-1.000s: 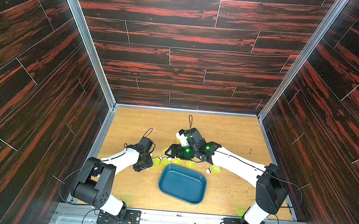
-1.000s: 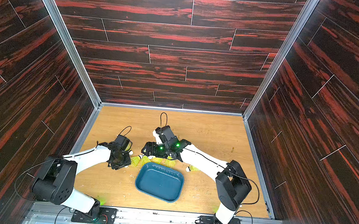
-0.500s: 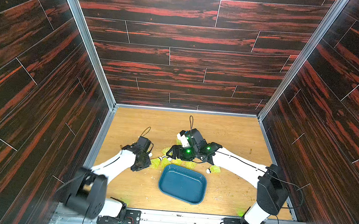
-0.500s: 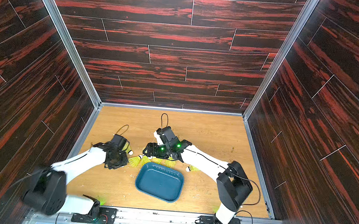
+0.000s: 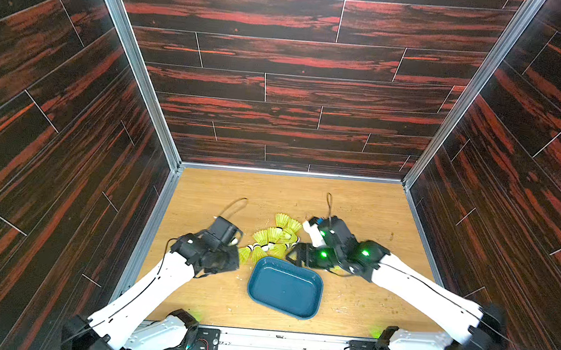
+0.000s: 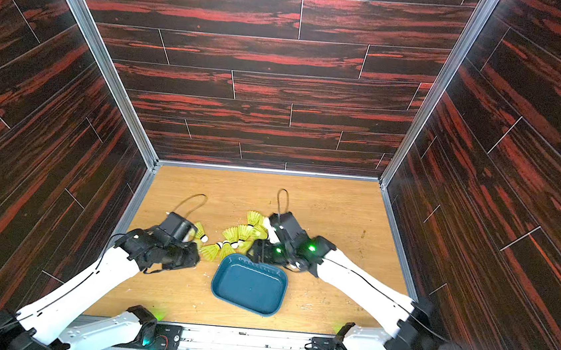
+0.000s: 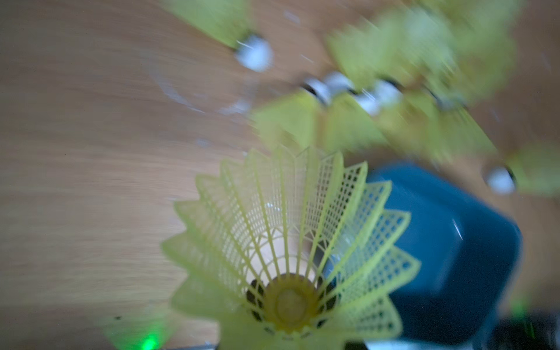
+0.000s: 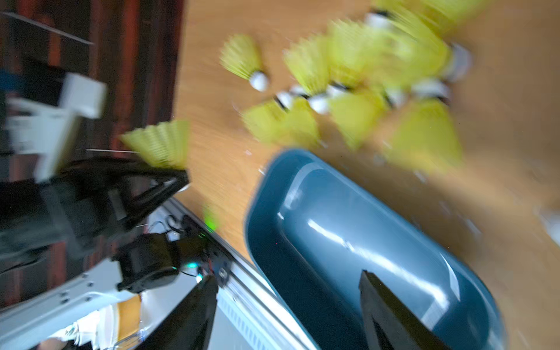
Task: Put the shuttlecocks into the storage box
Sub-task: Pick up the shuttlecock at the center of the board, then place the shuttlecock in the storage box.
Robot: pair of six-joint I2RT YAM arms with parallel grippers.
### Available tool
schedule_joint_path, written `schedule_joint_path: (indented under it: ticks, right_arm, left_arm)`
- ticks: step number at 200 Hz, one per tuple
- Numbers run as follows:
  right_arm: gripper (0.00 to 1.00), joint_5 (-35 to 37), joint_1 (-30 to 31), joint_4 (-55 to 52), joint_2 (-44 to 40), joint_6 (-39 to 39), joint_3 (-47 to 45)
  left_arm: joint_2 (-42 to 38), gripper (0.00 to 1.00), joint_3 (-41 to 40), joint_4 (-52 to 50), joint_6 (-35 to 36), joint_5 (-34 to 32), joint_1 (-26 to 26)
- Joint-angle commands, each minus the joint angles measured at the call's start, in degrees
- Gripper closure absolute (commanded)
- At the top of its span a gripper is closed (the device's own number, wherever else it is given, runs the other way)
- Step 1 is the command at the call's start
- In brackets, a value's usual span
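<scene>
Dark, red-streaked plank walls close in three sides of a light wooden table. The blue box lies near the front rail, between the two arms, and its inside shows only bare blue floor. The shuttlecocks lie in a loose pile on the table, just beyond the box's far rim, tips and skirts pointing all ways. Behind the pile the table runs bare to the back wall, with free boards on both sides.

The left gripper, beside the box's left end, is clamped on one shuttlecock by its tip, skirt fanned outward. The right gripper hangs at the box's far rim with its jaws apart.

Both wrist views are smeared. The right arm covers part of the pile, so the count cannot be told, and the top views do not clearly show the gripped shuttlecock.
</scene>
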Motion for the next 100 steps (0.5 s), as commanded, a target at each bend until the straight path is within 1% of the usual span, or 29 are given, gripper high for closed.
schedule_joint_path:
  ticks: [1, 16, 32, 69, 100]
  right_arm:
    - [0.23, 4.69, -0.11, -8.43, -3.91, 4.78, -1.23]
    - [0.23, 6.37, -0.14, -9.95, -5.89, 7.39, -1.81]
    - [0.23, 7.52, -0.2, -10.72, -6.98, 9.6, -2.31]
    - [0.23, 3.27, -0.19, -8.06, -6.34, 11.1, -3.85]
    - [0.23, 1.22, -0.25, -6.13, -6.67, 12.81, -6.39]
  left_arm:
    - [2.97, 0.89, 2.82, -1.26, 1.0, 2.49, -6.35]
    - [6.26, 0.9, 4.0, -0.7, 0.89, 2.54, -10.21]
    - [9.26, 0.91, 4.55, 0.05, 0.59, 2.89, -12.29]
    - [15.09, 0.91, 6.6, 1.54, 2.13, 1.2, -15.66]
    - [18.73, 0.91, 6.88, 2.47, 3.33, 0.32, -17.71]
